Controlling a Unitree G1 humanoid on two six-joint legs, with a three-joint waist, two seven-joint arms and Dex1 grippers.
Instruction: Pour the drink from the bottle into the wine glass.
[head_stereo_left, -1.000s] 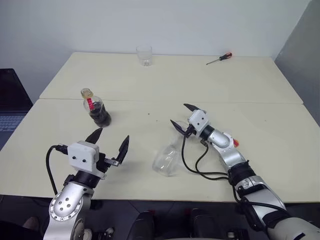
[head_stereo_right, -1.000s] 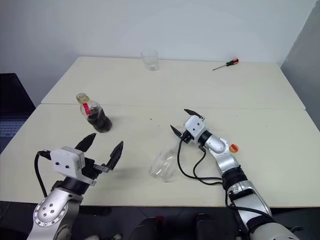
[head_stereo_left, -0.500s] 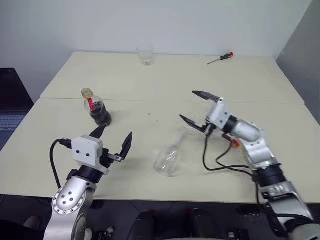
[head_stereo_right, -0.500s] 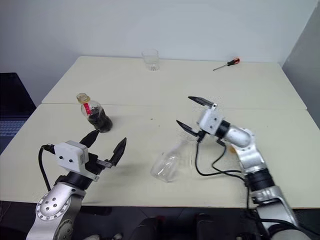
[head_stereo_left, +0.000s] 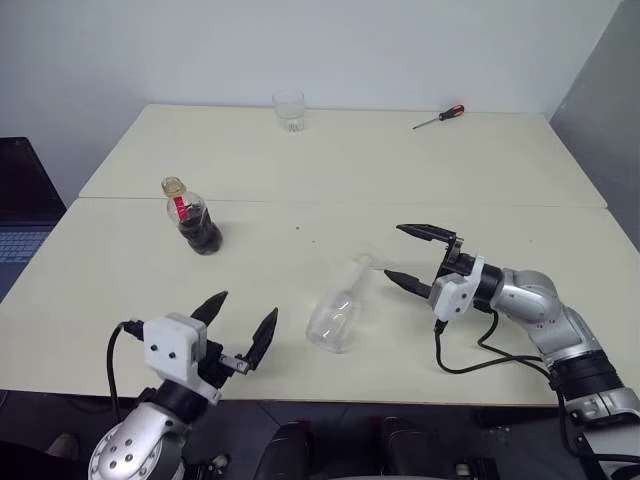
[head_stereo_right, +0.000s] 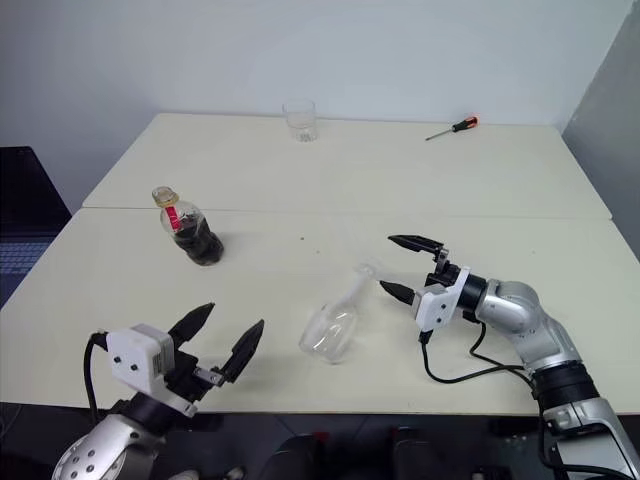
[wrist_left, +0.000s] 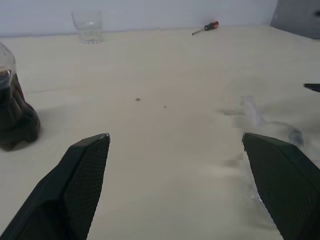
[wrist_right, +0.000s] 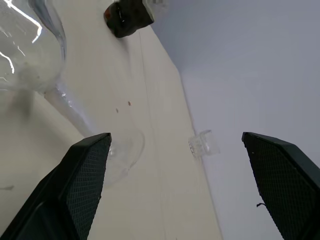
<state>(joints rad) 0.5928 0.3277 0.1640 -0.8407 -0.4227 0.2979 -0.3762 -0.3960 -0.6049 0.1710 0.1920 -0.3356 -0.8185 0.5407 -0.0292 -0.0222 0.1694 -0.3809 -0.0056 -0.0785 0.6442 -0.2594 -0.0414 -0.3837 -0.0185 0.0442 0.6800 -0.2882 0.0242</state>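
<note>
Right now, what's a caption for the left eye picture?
Wine glass lying tipped over between two open grippers, bottle standing untouched.

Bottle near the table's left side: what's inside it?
The bottle holds dark drink in its lower body; the neck looks clear. Its cap is off.

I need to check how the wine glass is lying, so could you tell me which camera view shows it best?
The left eye view: the wine glass lies whole on its side on the table. The right eye view matches. The right wrist view gives close bowl, stem and foot; the left wrist view, a faint smear.
</note>
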